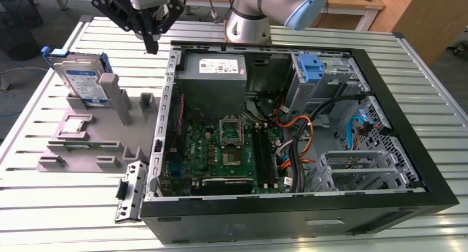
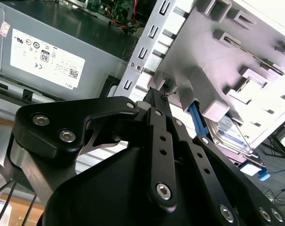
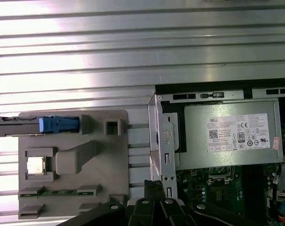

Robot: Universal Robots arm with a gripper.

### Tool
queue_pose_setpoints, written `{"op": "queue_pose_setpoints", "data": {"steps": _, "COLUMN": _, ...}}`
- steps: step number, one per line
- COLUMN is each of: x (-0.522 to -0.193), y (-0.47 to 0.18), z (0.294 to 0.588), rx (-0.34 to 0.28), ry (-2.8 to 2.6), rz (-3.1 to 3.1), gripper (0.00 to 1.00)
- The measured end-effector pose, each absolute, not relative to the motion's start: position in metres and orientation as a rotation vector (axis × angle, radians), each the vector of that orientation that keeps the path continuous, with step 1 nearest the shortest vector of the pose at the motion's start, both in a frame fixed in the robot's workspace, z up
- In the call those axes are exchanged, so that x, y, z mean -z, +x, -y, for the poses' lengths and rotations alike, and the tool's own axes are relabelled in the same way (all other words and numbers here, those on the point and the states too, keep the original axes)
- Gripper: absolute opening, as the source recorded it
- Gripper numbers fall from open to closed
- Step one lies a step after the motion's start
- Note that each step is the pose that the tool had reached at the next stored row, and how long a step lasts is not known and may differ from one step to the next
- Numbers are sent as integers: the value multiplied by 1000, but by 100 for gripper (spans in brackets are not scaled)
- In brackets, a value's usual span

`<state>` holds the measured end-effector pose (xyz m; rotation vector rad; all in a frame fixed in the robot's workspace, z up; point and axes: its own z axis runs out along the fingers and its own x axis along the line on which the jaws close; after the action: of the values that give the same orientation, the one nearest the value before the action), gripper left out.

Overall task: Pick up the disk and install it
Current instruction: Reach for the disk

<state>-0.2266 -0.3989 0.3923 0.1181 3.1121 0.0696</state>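
Note:
The disk (image 1: 80,81) stands on edge in a slot of the grey fixture (image 1: 87,150) at the exterior view's left. It is a silver drive with a white-and-blue label in a blue carrier. The first wrist view shows its thin edge (image 3: 58,125), and the second wrist view shows it behind the fixture (image 2: 227,137). My gripper (image 1: 151,45) hangs above the table between the fixture and the open computer case (image 1: 409,153). It is well apart from the disk. Its black fingers (image 2: 156,101) are shut with nothing between them; the first wrist view also shows the gripper (image 3: 152,188).
Inside the case a grey power supply (image 1: 212,68) sits at the back, beside a drive cage holding a bare blue bracket (image 1: 310,67). A motherboard (image 1: 219,148) and cables lie lower down. The fixture also carries a small chip (image 1: 75,125). A loose metal bracket (image 1: 129,189) lies by the case.

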Motion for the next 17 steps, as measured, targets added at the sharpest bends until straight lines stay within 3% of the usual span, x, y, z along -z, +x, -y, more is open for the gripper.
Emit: {"op": "queue_pose_setpoints", "data": {"steps": 17, "x": -392, "y": -231, "z": 399, "rx": -69, "ry": 118, "rz": -3112, "gripper": 10}}
